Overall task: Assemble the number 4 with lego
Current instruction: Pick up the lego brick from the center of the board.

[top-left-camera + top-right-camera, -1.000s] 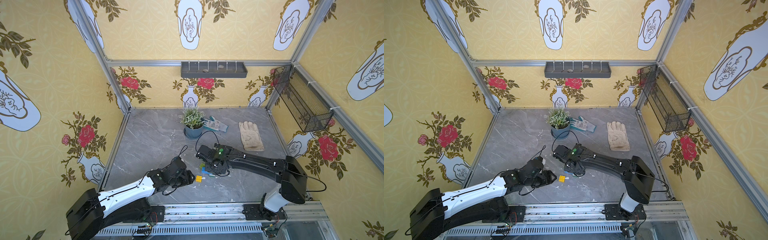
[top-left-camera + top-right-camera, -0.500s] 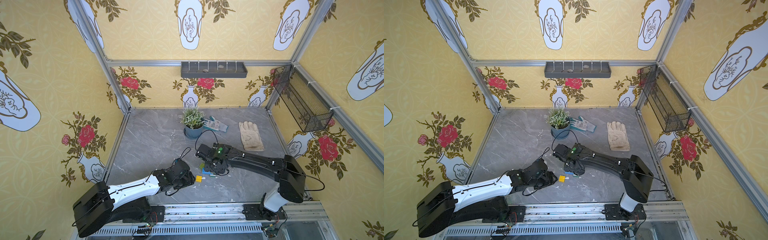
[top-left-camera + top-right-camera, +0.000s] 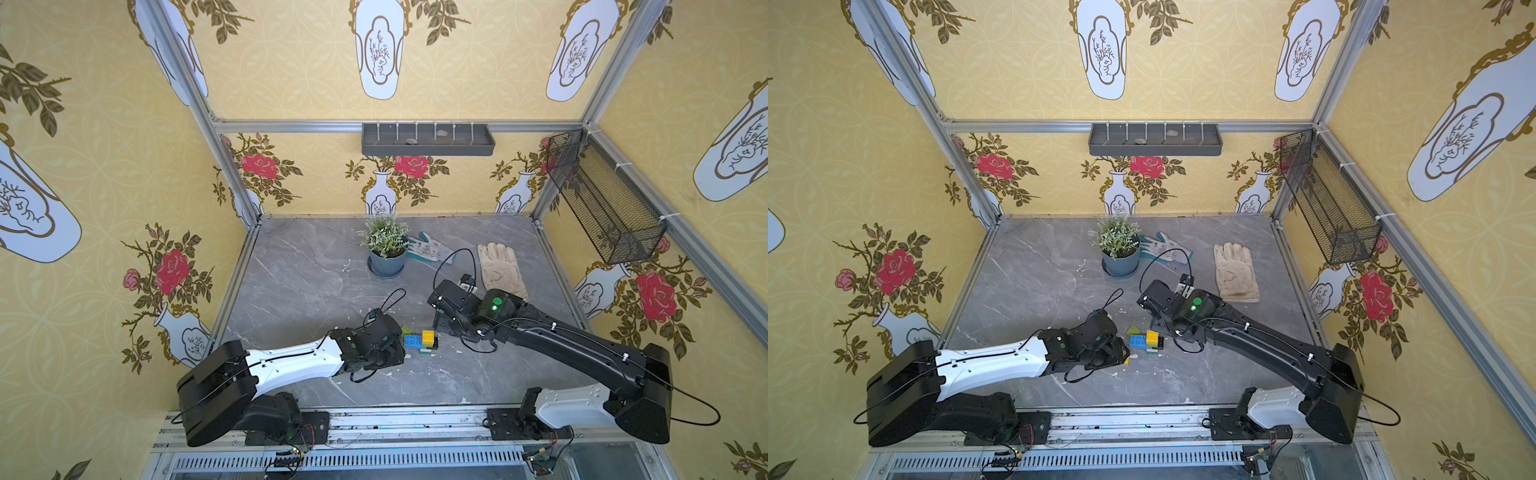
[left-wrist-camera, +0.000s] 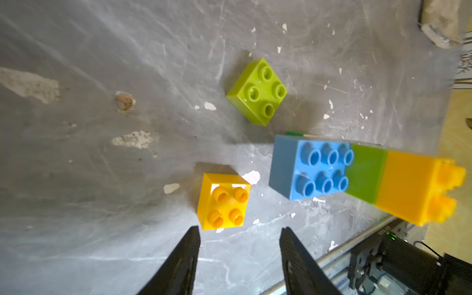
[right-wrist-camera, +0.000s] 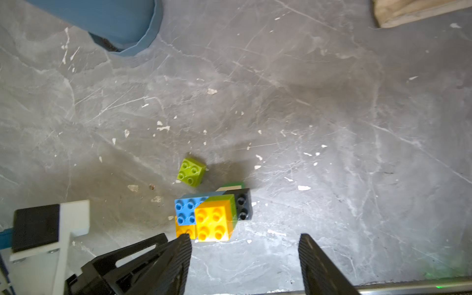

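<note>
Yellow loose brick [image 4: 221, 201] one, lime loose brick [image 4: 256, 92] one, stack [image 4: 357, 176] one.

Black-and-white left arm [image 3: 291, 365] and right arm [image 3: 582, 353], looping black cables [image 3: 457, 250], green wrist light [image 3: 496, 301]

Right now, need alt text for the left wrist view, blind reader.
The open left gripper hangs over a scratched grey table, a loose yellow brick just beyond its tips and not held. Farther out sit a loose lime brick and a partly built figure: a long blue brick with a lime and a yellow brick stacked on one end.
</note>
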`<state>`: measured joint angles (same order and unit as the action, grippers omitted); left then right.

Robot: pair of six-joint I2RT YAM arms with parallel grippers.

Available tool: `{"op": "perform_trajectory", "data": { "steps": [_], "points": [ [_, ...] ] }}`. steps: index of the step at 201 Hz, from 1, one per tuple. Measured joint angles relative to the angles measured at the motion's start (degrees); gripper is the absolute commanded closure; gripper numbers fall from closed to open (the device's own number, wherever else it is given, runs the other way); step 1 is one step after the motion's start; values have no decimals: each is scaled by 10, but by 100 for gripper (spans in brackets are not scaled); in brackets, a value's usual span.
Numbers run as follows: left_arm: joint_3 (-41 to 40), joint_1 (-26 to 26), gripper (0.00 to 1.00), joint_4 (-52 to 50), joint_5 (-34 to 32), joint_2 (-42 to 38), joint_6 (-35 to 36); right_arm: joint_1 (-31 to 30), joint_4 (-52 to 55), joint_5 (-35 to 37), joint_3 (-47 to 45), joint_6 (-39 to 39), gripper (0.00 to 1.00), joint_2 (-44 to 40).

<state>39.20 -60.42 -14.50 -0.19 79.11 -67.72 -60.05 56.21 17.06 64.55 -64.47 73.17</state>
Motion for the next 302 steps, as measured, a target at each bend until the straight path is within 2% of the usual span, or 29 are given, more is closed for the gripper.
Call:
{"op": "perform_trajectory", "data": {
  "steps": [67,98,139,179,228,267,302],
  "points": [
    [76,-14,52,-90,-35,65,2,9,7,-1,-32,-6,36,-39],
    [94,-15,59,-109,-36,99,3,12,7,-1,-35,-6,37,-44],
    [97,-14,59,-113,-27,112,8,13,7,-1,-37,-12,38,-49],
    [109,-14,49,-114,-23,118,18,13,6,-3,-40,-15,38,-49],
    [130,-14,51,-119,-23,134,32,13,6,-8,-40,-15,38,-42],
    [143,-14,59,-125,-21,148,38,13,2,-14,-43,-14,38,-35],
    [144,-14,62,-134,-18,153,38,13,2,-15,-45,-15,39,-37]
  ]
}}
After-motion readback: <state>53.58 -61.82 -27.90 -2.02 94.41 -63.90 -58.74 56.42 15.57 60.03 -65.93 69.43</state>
